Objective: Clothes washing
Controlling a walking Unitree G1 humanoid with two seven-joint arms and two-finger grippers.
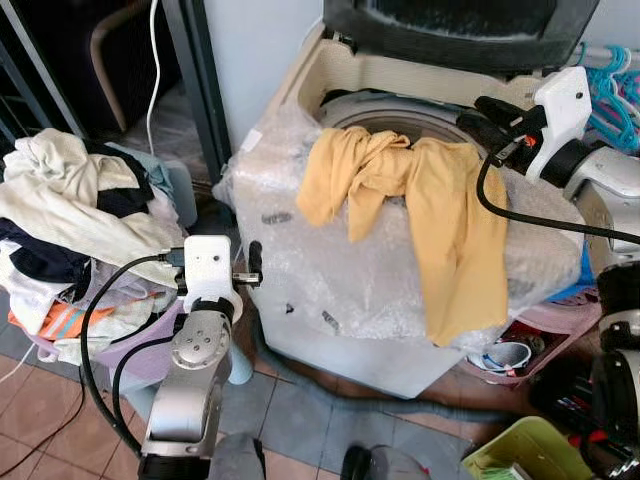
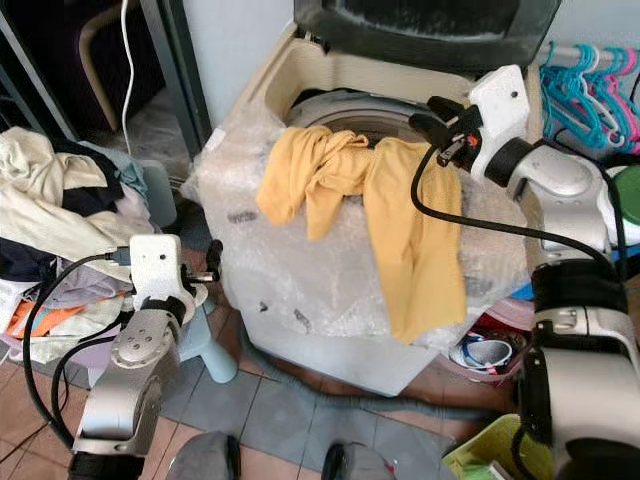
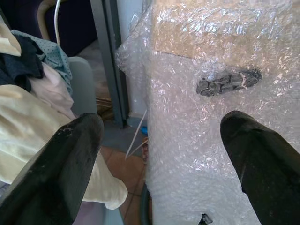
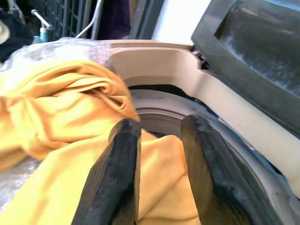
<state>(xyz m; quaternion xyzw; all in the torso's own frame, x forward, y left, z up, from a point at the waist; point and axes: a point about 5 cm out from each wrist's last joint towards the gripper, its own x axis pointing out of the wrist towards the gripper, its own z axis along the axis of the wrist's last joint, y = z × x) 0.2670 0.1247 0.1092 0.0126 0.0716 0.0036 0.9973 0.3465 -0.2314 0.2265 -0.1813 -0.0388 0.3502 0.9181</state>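
A yellow garment (image 1: 440, 220) lies over the front rim of the open top-loading washer (image 1: 330, 280), one end bunched at the drum opening (image 1: 400, 115) and the other hanging down the bubble-wrapped front. My right gripper (image 1: 487, 118) hovers at the drum's right rim just above the cloth; its fingers (image 4: 117, 178) are open with nothing between them. My left gripper (image 1: 252, 265) is held low, beside the washer's left front corner. It is wide open and empty, between the washer and a heap of mixed laundry (image 1: 70, 220) in a basket.
The dark lid (image 1: 450, 25) stands raised behind the drum. Turquoise hangers (image 1: 610, 100) hang at the right. A pink basin (image 1: 520, 350) and a green bin (image 1: 525, 450) sit on the floor at the right. A grey hose (image 1: 330, 375) runs under the washer.
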